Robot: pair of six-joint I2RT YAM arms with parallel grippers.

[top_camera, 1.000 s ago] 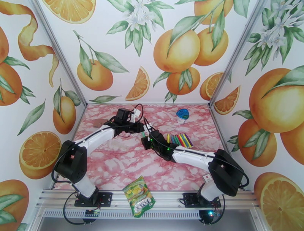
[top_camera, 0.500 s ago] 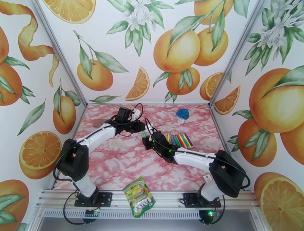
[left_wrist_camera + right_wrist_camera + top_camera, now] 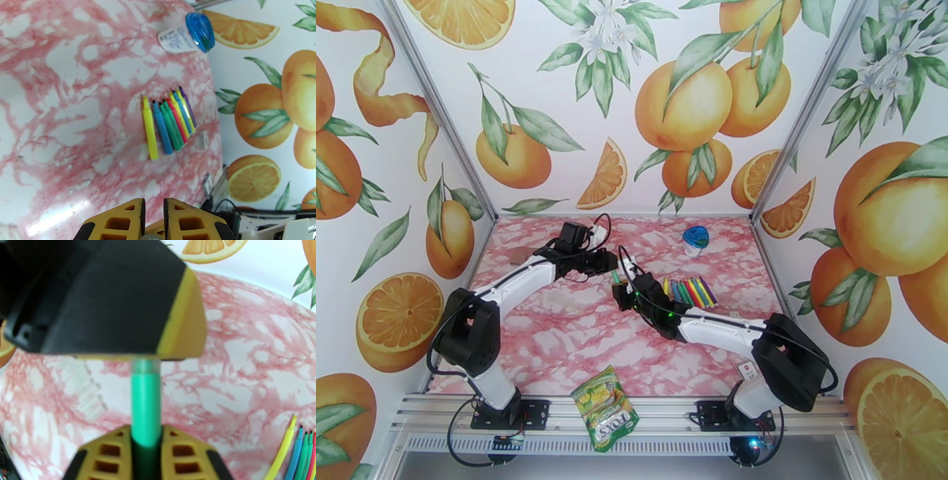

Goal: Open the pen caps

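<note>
A green pen [image 3: 615,279] is held off the table between both grippers. My right gripper [image 3: 618,290] is shut on its barrel [image 3: 145,405]. The far end with the pen cap [image 3: 145,365] runs into my left gripper [image 3: 612,269], whose black and yellow fingers [image 3: 118,311] are shut on it and hide most of it. In the left wrist view the left gripper [image 3: 153,207] has its jaws nearly together. Several more pens [image 3: 168,122] lie in a row on the marble table [image 3: 553,339], right of the grippers, pointed tips showing.
A white pot with a blue lid [image 3: 696,239] stands at the back right. A green-yellow snack packet [image 3: 605,408] hangs over the near edge between the arm bases. Printed walls close the table on three sides. A small brown patch [image 3: 523,254] lies at the back left.
Both grippers, still joined by the green pen, have drifted slightly to the right. Both grips look unchanged.
</note>
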